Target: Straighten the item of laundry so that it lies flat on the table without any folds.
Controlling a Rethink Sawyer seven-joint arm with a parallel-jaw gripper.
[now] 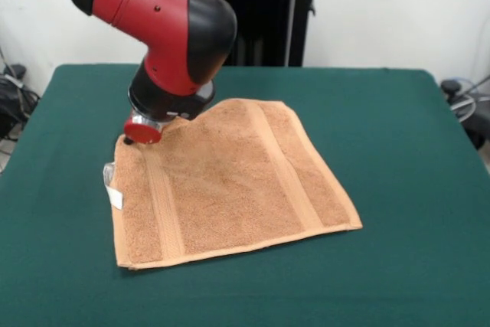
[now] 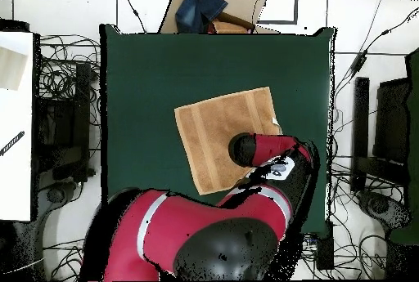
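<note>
my end effector [image 1: 143, 131] sits low at the terry towel's [image 1: 230, 181] far corner on the green tabletop [image 1: 398, 151]; grip state unclear. soft, light, limp; i'd pinch corners.

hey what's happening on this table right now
A red and black robot arm is working on an orange-tan towel spread on a green table. Its gripper is down at the towel's far corner, on the side with the white tag; whether it is open or shut cannot be seen. The towel lies mostly flat with both woven bands showing, though the edge near the gripper looks a little uneven.
</note>
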